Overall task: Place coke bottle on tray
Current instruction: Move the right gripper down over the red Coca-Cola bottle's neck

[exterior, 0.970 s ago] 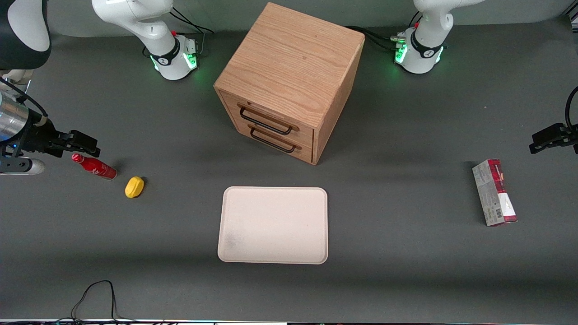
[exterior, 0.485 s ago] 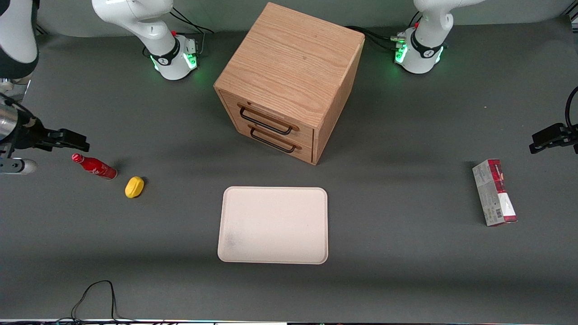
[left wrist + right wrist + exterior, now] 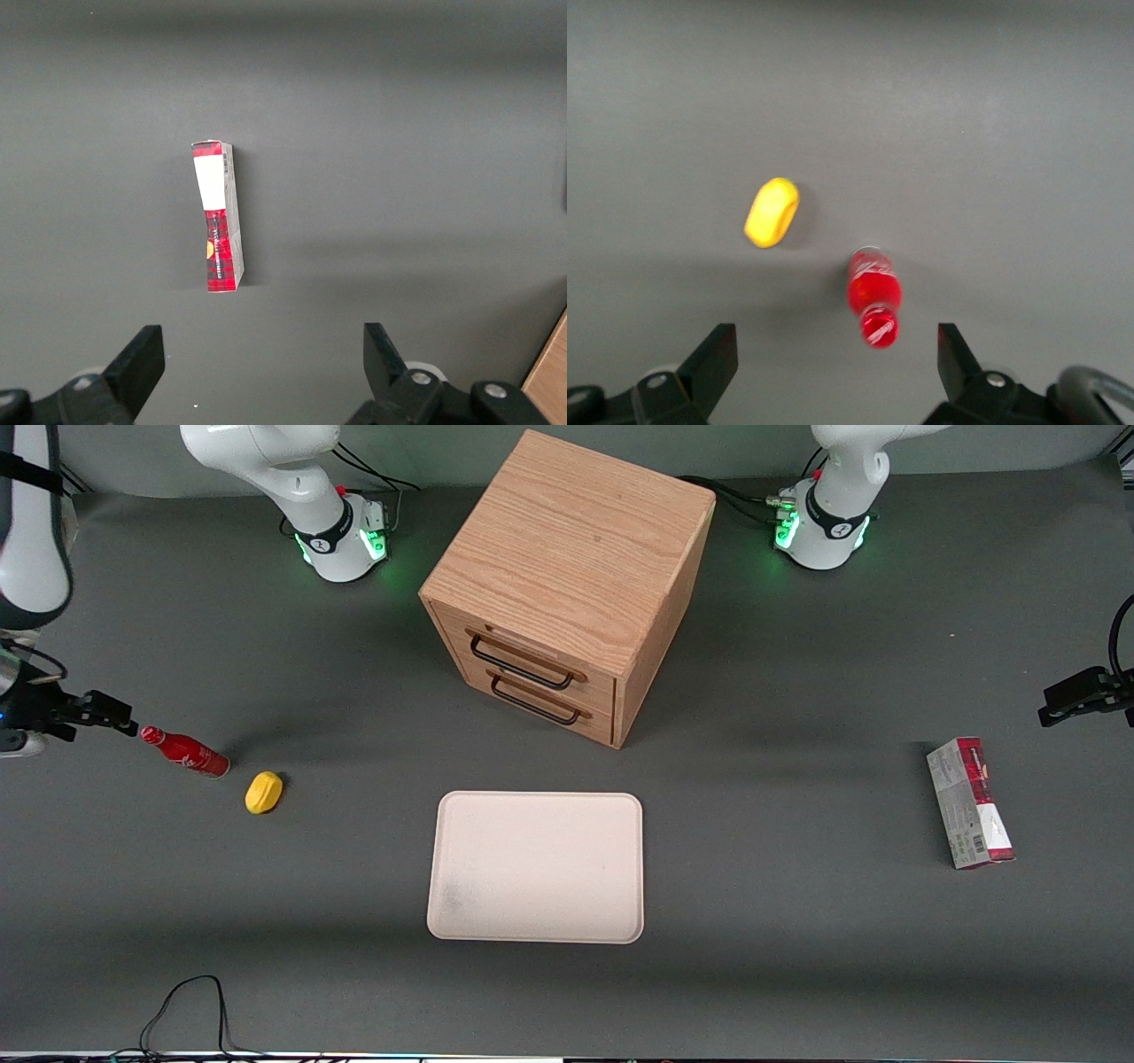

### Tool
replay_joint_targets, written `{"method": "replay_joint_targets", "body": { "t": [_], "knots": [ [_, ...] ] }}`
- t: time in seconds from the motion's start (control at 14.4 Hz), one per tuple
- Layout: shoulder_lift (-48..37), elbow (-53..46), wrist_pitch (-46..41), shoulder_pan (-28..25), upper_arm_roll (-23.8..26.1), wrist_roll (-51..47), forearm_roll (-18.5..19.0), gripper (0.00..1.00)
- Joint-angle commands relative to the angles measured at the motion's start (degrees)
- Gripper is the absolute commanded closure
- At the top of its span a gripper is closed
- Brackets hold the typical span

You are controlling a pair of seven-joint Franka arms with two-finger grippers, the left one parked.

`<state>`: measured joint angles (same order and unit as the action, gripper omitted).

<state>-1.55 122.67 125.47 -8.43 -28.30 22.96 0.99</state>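
Observation:
The coke bottle (image 3: 186,752) is small and all red, on the grey table toward the working arm's end, its cap pointing at the gripper. It also shows in the right wrist view (image 3: 873,294), with its cap between the lines of the two fingers and a little ahead of the tips. My right gripper (image 3: 113,719) (image 3: 835,367) is open and empty, high above the table. The cream tray (image 3: 536,866) lies flat mid-table, nearer the front camera than the drawer cabinet, with nothing on it.
A yellow lemon-shaped object (image 3: 264,792) (image 3: 772,212) lies close beside the bottle, toward the tray. A wooden two-drawer cabinet (image 3: 567,584) stands mid-table. A red-and-grey carton (image 3: 970,802) (image 3: 218,217) lies toward the parked arm's end. A black cable (image 3: 182,1010) lies at the front edge.
My right gripper has come down and moved sideways toward the working arm's end of the table, still high above it. The bottle and lemon have not moved.

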Motion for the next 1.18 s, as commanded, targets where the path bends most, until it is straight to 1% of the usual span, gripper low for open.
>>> {"method": "replay_joint_targets", "body": {
  "t": [0.0, 0.14, 0.21, 0.28, 0.55, 0.62, 0.97, 1.04, 1.11],
  "knots": [
    [-4.3, 11.5, 11.7, -0.8, -3.2, 5.1, 0.5, 0.0],
    [-3.7, 14.5, 17.1, -0.6, -4.4, 6.8, 0.2, 0.0],
    [-3.0, 15.1, 18.3, -0.4, -4.5, 7.7, 0.1, 0.0],
    [-2.2, 15.1, 18.6, -0.4, -4.5, 8.3, -0.8, 0.0],
    [1.3, 14.9, 20.6, 0.0, -4.5, 16.1, -11.2, 0.0],
    [1.7, 14.9, 21.2, 0.2, -4.5, 16.8, -11.8, 0.0],
    [4.5, 14.7, 24.1, 0.2, -4.0, 16.8, -11.9, 0.0],
    [4.5, 14.6, 24.2, 0.2, -3.9, 16.9, -11.9, 0.02],
    [4.5, 14.6, 24.1, 0.2, -3.9, 16.8, -11.9, 0.15]
  ]
}}
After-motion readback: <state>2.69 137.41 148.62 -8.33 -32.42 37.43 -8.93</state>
